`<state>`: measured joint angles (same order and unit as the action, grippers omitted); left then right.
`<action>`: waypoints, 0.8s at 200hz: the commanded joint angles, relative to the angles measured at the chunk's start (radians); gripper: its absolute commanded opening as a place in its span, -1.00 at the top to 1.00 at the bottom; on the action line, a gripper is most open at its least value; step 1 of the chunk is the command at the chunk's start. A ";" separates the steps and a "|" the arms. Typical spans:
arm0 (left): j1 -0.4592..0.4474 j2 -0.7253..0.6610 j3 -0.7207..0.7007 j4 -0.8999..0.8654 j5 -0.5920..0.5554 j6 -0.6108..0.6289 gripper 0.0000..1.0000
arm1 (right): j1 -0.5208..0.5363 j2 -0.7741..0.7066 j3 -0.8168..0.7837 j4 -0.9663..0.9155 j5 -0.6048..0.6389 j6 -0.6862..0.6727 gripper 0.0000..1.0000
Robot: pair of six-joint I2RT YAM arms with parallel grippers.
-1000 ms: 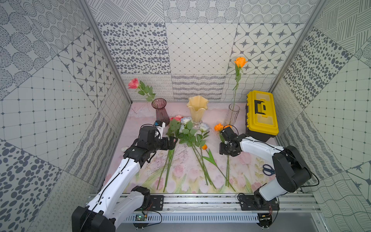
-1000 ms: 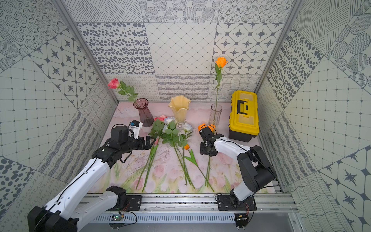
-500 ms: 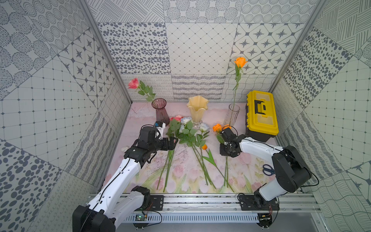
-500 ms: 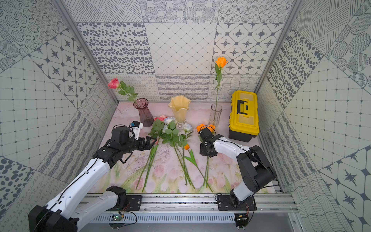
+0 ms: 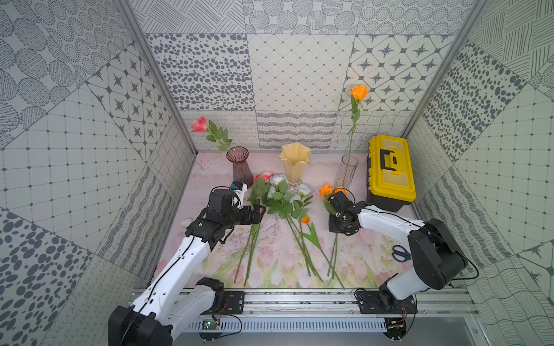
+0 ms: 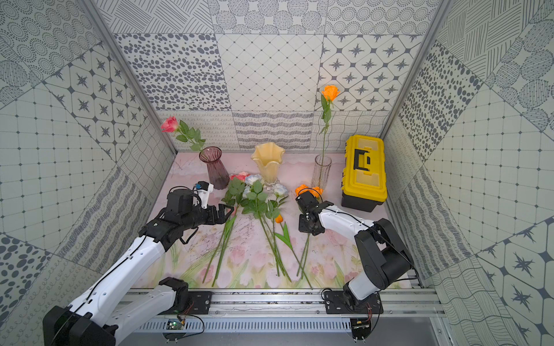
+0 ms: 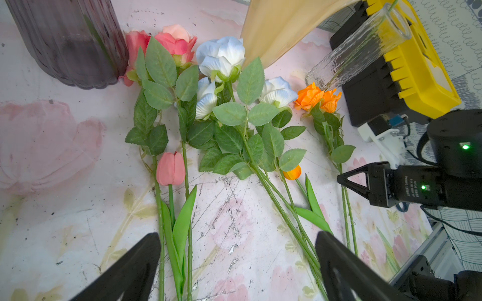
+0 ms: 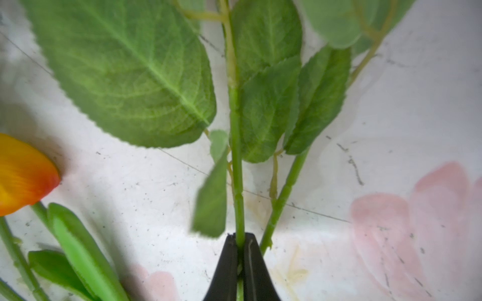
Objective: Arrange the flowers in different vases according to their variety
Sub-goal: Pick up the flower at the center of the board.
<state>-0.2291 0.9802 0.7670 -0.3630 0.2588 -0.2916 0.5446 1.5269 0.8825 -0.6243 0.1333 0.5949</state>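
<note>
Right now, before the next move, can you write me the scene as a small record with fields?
purple vase: one pink rose
cream vase: looks empty
clear vase: one orange rose
lying on mat: two pink roses, three white roses, two orange roses, pink tulip, orange tulip
left arm: jaws open, holding nothing
right arm: jaws shut on an orange rose stem
aside: yellow toolbox, scissors

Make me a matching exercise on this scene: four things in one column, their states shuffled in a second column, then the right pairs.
Things
1. purple vase
2. clear vase
3. left gripper
4. right gripper

States
A. shut on a rose stem
B. holds an orange rose
C. open, empty
D. holds a pink rose

Pairs: 1-D, 2-B, 3-C, 4-A
</note>
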 commanded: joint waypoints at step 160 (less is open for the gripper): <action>-0.007 0.040 0.005 0.009 0.042 -0.015 -0.94 | 0.000 -0.285 0.389 0.027 0.528 -0.322 1.00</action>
<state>-0.2325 0.9974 0.7647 -0.3634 0.2634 -0.3027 0.5503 1.2438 1.1515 -0.6979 0.5556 0.4049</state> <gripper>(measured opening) 0.971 0.084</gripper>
